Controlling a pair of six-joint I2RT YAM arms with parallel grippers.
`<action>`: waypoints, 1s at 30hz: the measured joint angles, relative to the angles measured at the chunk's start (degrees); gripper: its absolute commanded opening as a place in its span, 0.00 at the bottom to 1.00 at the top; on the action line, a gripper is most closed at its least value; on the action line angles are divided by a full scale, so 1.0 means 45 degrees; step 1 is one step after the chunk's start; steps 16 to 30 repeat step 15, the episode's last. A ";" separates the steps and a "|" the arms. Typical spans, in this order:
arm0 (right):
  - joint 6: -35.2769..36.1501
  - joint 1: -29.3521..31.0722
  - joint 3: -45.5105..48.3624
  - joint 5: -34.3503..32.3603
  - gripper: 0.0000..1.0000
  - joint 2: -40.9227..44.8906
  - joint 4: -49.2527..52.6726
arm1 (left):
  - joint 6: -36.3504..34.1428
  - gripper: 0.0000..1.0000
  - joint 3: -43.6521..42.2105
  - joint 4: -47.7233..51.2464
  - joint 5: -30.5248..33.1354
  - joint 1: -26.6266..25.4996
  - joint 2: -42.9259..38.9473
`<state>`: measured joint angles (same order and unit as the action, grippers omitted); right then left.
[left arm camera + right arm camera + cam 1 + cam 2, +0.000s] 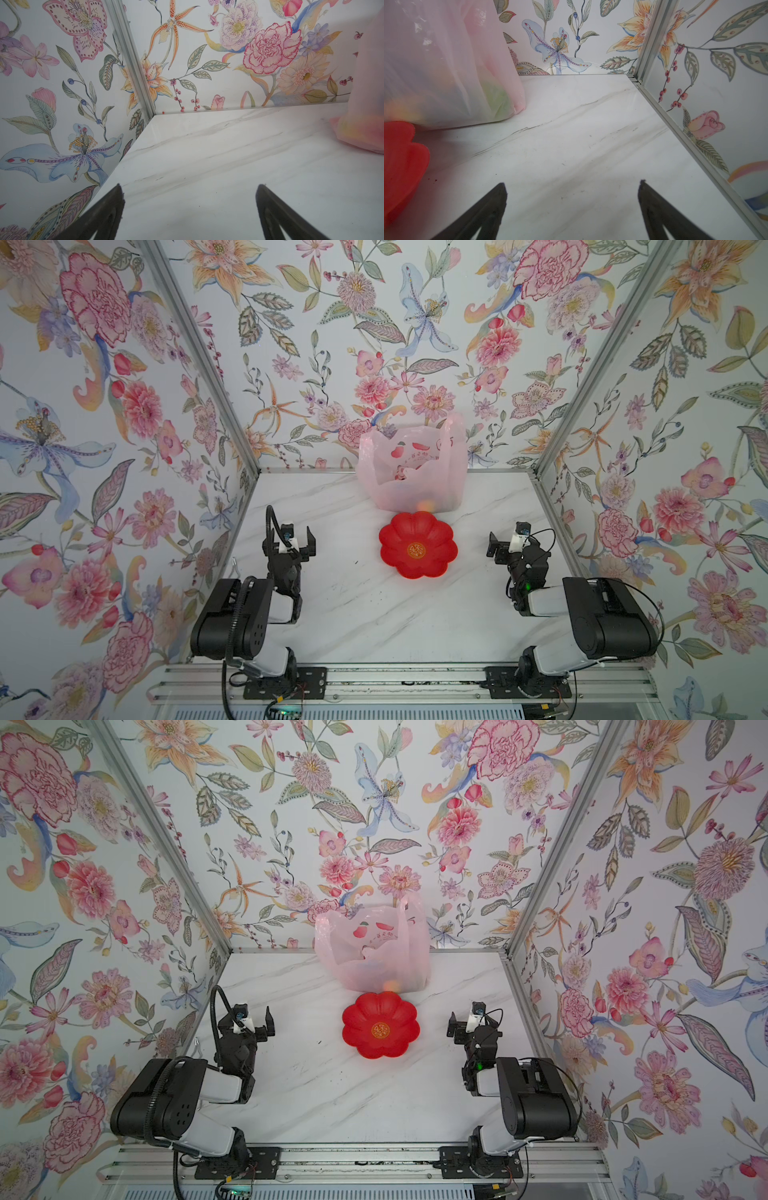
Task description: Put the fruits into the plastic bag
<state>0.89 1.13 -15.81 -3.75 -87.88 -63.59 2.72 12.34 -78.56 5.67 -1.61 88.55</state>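
Beyond the left fingers (108, 207) and right fingers (492, 207), both spread, empty: flimsy pink plastic bag (409, 472), fruits (424, 506) inside; probably light, slippery; best pinched at a handle (454, 428).

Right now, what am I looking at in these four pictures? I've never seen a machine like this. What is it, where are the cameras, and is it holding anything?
These are two robot arms mounted at the near edge of a marble-look table, each ending in a two-fingered gripper. Two pictures look down on the whole scene from above and are almost identical. The other two come from small cameras on the wrists, looking out past the dark fingers. The left gripper and the right gripper are both open and hold nothing. On the table sits a red flower-shaped dish, empty, and just behind it stands a thin pink plastic bag. Blurry orange and green shapes show through the bag. Those are likely the fruits, already inside.
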 measured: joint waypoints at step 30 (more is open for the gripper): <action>0.0000 0.0010 -0.0005 -0.0044 0.99 0.0000 0.0005 | 0.0000 0.99 0.0000 0.0005 -0.0180 0.0000 0.0005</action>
